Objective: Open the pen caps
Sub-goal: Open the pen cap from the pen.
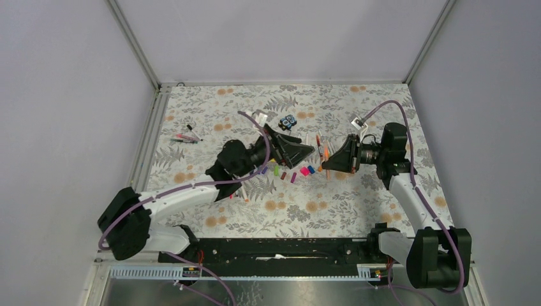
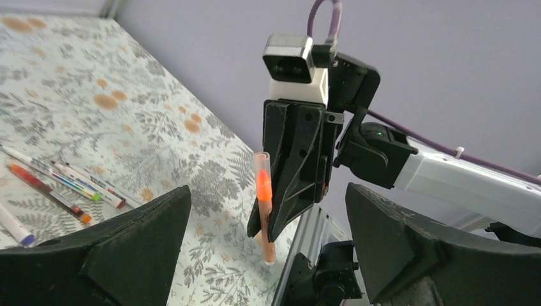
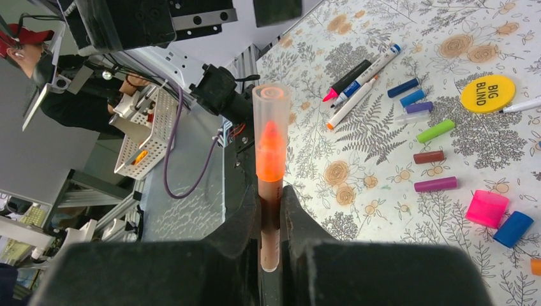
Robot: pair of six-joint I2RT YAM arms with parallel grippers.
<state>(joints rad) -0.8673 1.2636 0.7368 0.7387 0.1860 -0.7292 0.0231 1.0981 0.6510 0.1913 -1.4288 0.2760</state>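
Note:
My right gripper (image 3: 271,194) is shut on the barrel of an orange pen (image 3: 270,153), holding it level above the table. A clear cap (image 3: 271,102) covers the pen's orange tip. My left gripper (image 2: 268,191) is wide open, its fingers (image 2: 147,236) pointing at that pen (image 2: 263,185) without touching it. In the top view the two grippers (image 1: 305,153) (image 1: 326,164) meet over the middle of the table. Loose pen caps (image 3: 436,131) in blue, purple, green, brown and pink lie on the cloth, with several pens (image 3: 360,80) beyond them.
A yellow disc (image 3: 488,94) lies near the caps. A small black-and-blue block (image 1: 288,122) sits behind the grippers. More pens (image 1: 185,138) lie at the far left of the flowered cloth (image 1: 357,210), and others (image 2: 64,182) show in the left wrist view.

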